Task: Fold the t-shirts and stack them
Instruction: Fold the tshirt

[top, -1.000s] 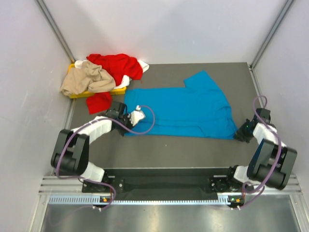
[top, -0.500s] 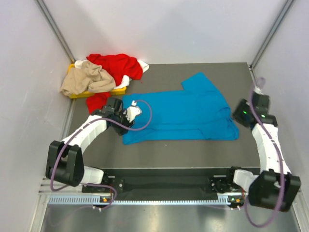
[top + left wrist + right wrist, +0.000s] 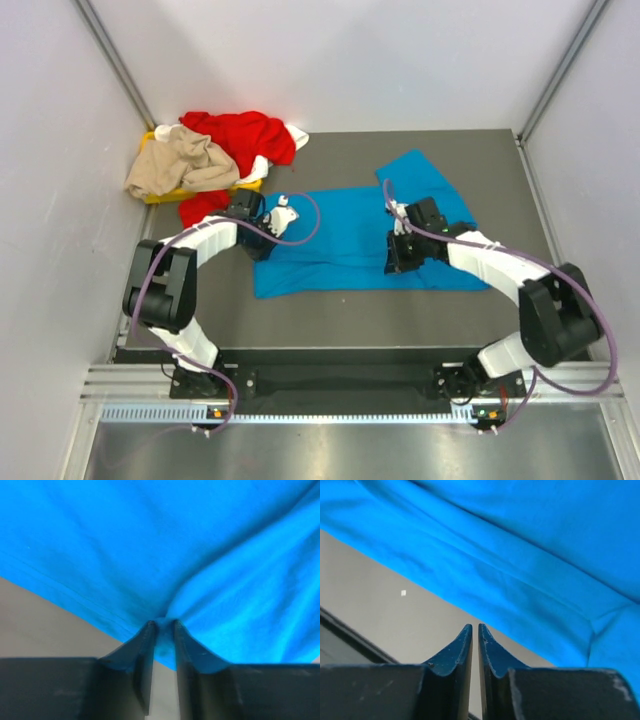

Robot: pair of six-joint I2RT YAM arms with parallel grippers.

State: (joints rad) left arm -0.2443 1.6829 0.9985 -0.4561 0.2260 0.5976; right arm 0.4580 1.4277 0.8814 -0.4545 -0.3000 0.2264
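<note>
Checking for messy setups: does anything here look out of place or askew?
The red shirt spills off the tray onto the table at far left. The blue shirt lies rumpled, bunched where the left gripper pinches it, one sleeve sticking out.

Upper left of top view: yellow plastic tray [image 3: 165,197] mostly buried under beige cloth t-shirt [image 3: 180,165], red cloth t-shirt [image 3: 240,135]. Only scraps of white cloth [image 3: 297,136] show (shape unreadable). Left wrist view: bright blue cloth t-shirt [image 3: 200,545] overruns frame edges.

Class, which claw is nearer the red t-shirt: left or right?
Left. The left claw pinches the blue t-shirt's edge just beside the red t-shirt; the right claw is farther off, above the blue t-shirt's middle.
</note>
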